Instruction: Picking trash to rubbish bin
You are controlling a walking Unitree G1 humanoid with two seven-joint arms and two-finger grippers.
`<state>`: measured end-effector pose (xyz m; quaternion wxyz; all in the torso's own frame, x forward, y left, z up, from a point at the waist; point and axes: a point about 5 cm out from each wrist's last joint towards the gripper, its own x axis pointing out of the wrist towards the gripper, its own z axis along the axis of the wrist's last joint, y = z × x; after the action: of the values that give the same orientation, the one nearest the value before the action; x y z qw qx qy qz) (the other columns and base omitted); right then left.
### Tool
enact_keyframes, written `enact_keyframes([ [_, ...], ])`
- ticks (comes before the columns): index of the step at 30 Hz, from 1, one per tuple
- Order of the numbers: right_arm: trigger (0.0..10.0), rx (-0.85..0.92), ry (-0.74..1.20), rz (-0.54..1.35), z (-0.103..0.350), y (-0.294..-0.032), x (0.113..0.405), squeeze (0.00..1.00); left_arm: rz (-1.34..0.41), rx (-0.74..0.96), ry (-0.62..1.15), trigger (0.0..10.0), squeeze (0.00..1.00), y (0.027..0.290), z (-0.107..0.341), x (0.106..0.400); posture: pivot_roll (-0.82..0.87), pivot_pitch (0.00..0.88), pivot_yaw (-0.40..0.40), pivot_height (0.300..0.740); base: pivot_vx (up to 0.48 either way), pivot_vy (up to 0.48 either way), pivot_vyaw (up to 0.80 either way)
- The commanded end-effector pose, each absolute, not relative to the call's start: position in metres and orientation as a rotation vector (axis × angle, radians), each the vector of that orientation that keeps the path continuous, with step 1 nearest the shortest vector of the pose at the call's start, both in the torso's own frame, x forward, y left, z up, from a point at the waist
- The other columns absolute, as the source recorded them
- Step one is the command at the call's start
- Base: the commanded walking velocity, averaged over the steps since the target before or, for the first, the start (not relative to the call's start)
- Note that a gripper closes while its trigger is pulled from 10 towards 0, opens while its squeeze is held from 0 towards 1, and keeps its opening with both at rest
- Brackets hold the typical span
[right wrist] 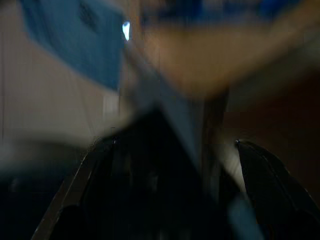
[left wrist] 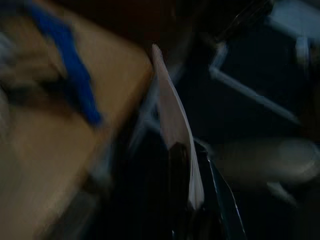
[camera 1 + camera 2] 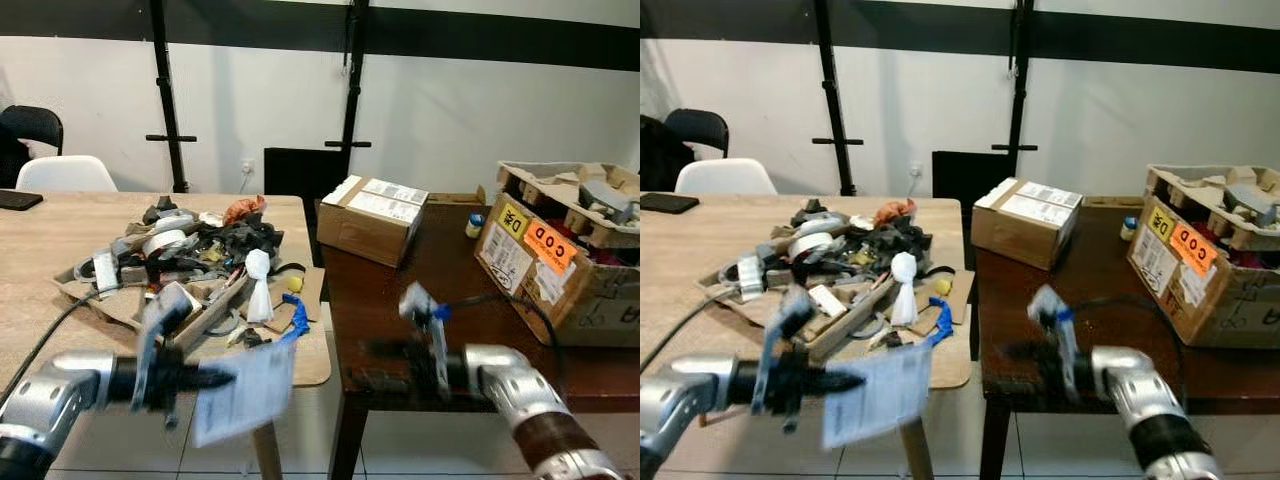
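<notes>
A white paper sheet (image 3: 245, 392) hangs in front of the light wooden table's (image 3: 60, 225) near corner, with my left gripper (image 3: 215, 378) shut on its edge. In the left wrist view the paper sheet (image 2: 172, 120) shows edge-on, pinched between the black fingers (image 2: 179, 165). A heap of mixed trash (image 3: 195, 255) lies on a cardboard sheet on that table. My right gripper (image 3: 365, 365), blurred, hovers over the front edge of the dark brown table (image 3: 440, 270). In the right wrist view its fingers (image 1: 272, 175) are spread apart and open, with nothing held between them.
A taped cardboard box (image 3: 372, 218) sits on the dark table, and a big open box with a COD sticker (image 3: 560, 250) stands at its right end. A white chair (image 3: 65, 172) and a black chair (image 3: 30, 125) stand behind the left table. Tiled floor shows below.
</notes>
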<state>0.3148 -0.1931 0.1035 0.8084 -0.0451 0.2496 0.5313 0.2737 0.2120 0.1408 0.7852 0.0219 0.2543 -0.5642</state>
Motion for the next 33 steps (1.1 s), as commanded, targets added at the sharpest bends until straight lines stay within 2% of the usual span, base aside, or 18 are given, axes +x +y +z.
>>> enact_keyframes([
  [1, 10.0, -0.162, 0.620, 1.164, 0.091, -0.192, 0.308, 0.00, -1.260, 0.091, 0.651, 0.0, 0.00, 0.207, 0.132, 0.266, 0.10, 0.000, -0.050, 0.740, 0.000, 0.000, 0.00],
  [6, 10.0, -0.285, 0.764, 1.124, 0.067, -0.195, 0.297, 0.00, -1.290, 0.170, 0.848, 0.0, 0.00, 0.201, 0.099, 0.251, 0.10, 0.000, -0.051, 0.740, 0.000, 0.000, 0.00],
  [11, 10.0, -0.283, 0.829, 1.092, 0.043, -0.187, 0.290, 0.00, -1.197, 0.160, 0.997, 0.0, 0.00, 0.195, 0.060, 0.240, 0.10, 0.000, -0.049, 0.740, 0.000, 0.000, 0.00],
  [16, 10.0, -0.271, 0.871, 1.072, 0.028, -0.181, 0.284, 0.00, -1.153, 0.172, 1.089, 0.0, 0.00, 0.195, 0.041, 0.229, 0.09, 0.000, -0.048, 0.740, 0.000, 0.000, 0.00],
  [21, 10.0, -0.302, 1.017, 0.935, -0.025, -0.175, 0.247, 0.00, -1.049, 0.273, 1.295, 0.0, 0.00, 0.203, -0.010, 0.197, 0.09, 0.000, -0.047, 0.740, 0.000, 0.000, 0.00],
  [22, 10.0, -0.302, 1.017, 0.935, -0.025, -0.175, 0.247, 0.00, -1.049, 0.273, 1.295, 0.0, 0.00, 0.203, -0.010, 0.197, 0.09, 0.000, -0.047, 0.740, 0.000, 0.000, 0.00],
  [23, 10.0, -0.356, 1.013, 0.773, -0.038, -0.180, 0.241, 0.00, -0.916, 0.299, 1.288, 0.0, 0.00, 0.206, -0.026, 0.197, 0.09, 0.000, -0.047, 0.740, 0.000, 0.000, 0.00],
  [24, 10.0, -0.356, 1.013, 0.773, -0.038, -0.180, 0.241, 0.00, -0.916, 0.299, 1.288, 0.0, 0.00, 0.206, -0.026, 0.197, 0.09, 0.000, -0.047, 0.740, 0.000, 0.000, 0.00],
  [26, 10.0, -0.337, 1.038, 0.649, -0.048, -0.185, 0.232, 0.00, -0.796, 0.252, 1.228, 0.0, 0.00, 0.204, -0.037, 0.198, 0.09, 0.000, -0.045, 0.740, 0.000, 0.000, 0.00],
  [27, 10.0, -0.304, 1.061, 0.558, -0.056, -0.187, 0.223, 0.00, -0.697, 0.211, 1.134, 0.0, 0.00, 0.199, -0.044, 0.201, 0.08, 0.000, -0.043, 0.740, 0.000, 0.000, 0.00],
  [29, 10.0, -0.297, 1.065, 0.535, -0.058, -0.187, 0.221, 0.00, -0.665, 0.208, 1.101, 0.0, 0.00, 0.199, -0.046, 0.203, 0.08, 0.000, -0.043, 0.740, 0.000, 0.000, 0.00],
  [30, 10.0, -0.263, 1.063, 0.460, -0.062, -0.187, 0.217, 0.00, -0.585, 0.180, 1.019, 0.0, 0.00, 0.197, -0.047, 0.208, 0.08, 0.000, -0.046, 0.740, 0.000, 0.000, 0.00],
  [33, 10.0, -0.239, 1.062, 0.416, -0.064, -0.187, 0.215, 0.00, -0.540, 0.156, 0.977, 0.0, 0.00, 0.197, -0.047, 0.210, 0.08, 0.000, -0.046, 0.740, 0.000, 0.000, 0.00],
])
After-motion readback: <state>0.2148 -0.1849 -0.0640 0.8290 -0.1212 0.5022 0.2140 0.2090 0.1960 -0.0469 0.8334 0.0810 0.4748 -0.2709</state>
